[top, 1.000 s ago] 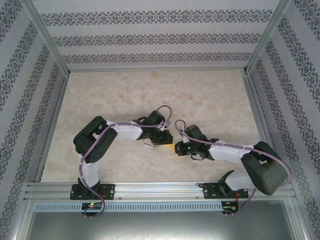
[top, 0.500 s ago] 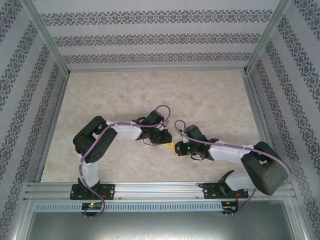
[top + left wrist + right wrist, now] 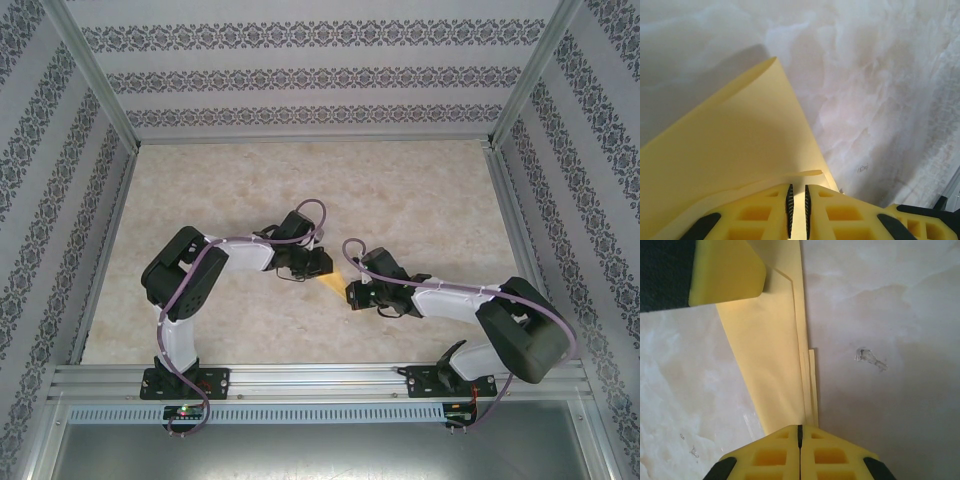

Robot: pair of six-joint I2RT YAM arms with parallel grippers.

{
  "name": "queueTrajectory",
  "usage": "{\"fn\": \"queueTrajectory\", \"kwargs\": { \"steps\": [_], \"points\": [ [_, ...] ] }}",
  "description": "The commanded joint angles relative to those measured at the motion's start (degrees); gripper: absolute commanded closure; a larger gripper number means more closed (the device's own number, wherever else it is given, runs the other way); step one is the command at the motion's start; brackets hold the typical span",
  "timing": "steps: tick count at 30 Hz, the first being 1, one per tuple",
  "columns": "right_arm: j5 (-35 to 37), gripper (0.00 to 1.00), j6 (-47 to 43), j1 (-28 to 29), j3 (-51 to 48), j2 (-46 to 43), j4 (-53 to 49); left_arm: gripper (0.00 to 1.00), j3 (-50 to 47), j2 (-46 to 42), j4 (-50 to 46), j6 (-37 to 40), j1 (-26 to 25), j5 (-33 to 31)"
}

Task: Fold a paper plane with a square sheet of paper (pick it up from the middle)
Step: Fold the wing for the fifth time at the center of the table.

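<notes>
The square sheet of paper (image 3: 332,283) is mustard yellow and folded into a long pointed shape, lying on the table between the two grippers. My left gripper (image 3: 321,268) is slightly open at its wide end. In the left wrist view the paper (image 3: 740,150) fans out ahead of that gripper (image 3: 797,187), and a strip of it shows between the black pads. My right gripper (image 3: 352,293) is shut, its tips (image 3: 800,428) resting at the narrow end of the paper (image 3: 770,365), where stacked fold edges run along the right side. One left finger (image 3: 727,272) lies over the far end.
The marbled table (image 3: 400,190) stretches beyond the arms. Aluminium rails (image 3: 300,378) and patterned walls (image 3: 300,75) close it in on all sides. A small scuff mark (image 3: 870,358) lies to the right of the paper.
The left gripper has shifted left and a little farther from the arm bases. Both gripper states look unchanged.
</notes>
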Motion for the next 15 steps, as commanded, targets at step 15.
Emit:
{"fn": "queueTrajectory", "kwargs": {
  "steps": [15],
  "points": [
    [3.3,0.95,-1.0,0.8,-0.6,3.0,-8.8,0.8,4.1,4.3,-7.5,7.0,7.8,-4.0]
  ]
}}
